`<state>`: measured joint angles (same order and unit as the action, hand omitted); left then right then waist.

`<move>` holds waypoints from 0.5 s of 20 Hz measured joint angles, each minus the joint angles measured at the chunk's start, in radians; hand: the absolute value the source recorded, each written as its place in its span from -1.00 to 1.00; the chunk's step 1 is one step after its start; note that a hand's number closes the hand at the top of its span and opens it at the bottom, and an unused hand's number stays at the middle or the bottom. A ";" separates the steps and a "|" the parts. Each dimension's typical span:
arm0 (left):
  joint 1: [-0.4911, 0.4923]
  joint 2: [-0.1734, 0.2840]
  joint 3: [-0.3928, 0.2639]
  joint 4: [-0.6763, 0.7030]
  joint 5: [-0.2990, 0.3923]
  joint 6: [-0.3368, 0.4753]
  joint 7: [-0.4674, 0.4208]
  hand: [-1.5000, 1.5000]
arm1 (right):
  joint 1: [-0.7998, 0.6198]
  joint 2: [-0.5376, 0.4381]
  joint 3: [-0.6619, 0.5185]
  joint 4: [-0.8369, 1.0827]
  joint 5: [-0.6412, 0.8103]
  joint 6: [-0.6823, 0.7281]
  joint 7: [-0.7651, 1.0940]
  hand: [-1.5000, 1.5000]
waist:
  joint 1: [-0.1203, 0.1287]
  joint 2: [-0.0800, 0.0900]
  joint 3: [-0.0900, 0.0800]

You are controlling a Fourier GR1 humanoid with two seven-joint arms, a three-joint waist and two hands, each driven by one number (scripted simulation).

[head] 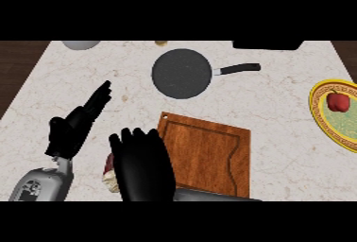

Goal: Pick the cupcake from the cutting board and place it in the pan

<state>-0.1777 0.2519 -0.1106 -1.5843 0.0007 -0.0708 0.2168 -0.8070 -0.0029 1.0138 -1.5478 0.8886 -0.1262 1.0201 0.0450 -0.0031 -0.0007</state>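
Note:
A cupcake (109, 173) with a pale wrapper and dark red top peeks out at the left edge of my right hand (143, 165), low in the view and just left of the wooden cutting board (209, 151). My right hand's fingers curl round it and hide most of it. The board's top is bare. Beyond the board sits the dark round pan (181, 73), its black handle pointing right and nothing inside it. My left hand (78, 124) rests open at the left, fingers straight and pointing up and right, apart from the cupcake.
A yellow-rimmed green plate (322, 118) with a red apple (339, 102) lies at the right edge. At the counter's far edge are a grey bowl (81, 44), a small tan item (161, 43) and a black object (267, 45). Dark wood borders the counter on both sides.

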 measured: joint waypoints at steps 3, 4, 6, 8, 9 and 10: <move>0.005 -0.011 -0.007 0.001 -0.011 0.007 -0.005 0.00 | -0.039 -0.002 0.006 0.046 0.001 -0.100 0.010 1.00 | -0.003 0.003 0.000; 0.007 -0.010 -0.005 -0.006 -0.011 0.006 0.000 0.00 | -0.048 -0.002 0.007 0.069 -0.001 -0.129 0.008 1.00 | -0.003 0.003 0.000; 0.000 -0.007 0.004 -0.006 -0.008 0.003 -0.001 0.00 | -0.067 -0.003 -0.006 0.096 -0.011 -0.180 0.006 1.00 | -0.004 0.005 0.000; 0.004 -0.013 0.001 -0.001 -0.012 0.003 -0.006 0.00 | -0.061 -0.003 -0.033 0.136 -0.025 -0.255 -0.026 1.00 | -0.006 0.007 0.000; 0.012 -0.015 -0.002 -0.002 -0.014 0.002 -0.013 0.00 | -0.068 -0.002 -0.054 0.169 -0.040 -0.288 -0.042 1.00 | -0.005 0.008 0.000; 0.017 -0.015 -0.002 -0.003 -0.012 -0.002 -0.018 0.00 | -0.074 -0.001 -0.067 0.204 -0.055 -0.324 -0.059 1.00 | -0.004 0.009 0.000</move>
<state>-0.1604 0.2364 -0.1131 -1.5872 -0.0117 -0.0724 0.1987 -0.8813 -0.0040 0.9470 -1.3437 0.8335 -0.4503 0.9612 0.0413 0.0059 -0.0005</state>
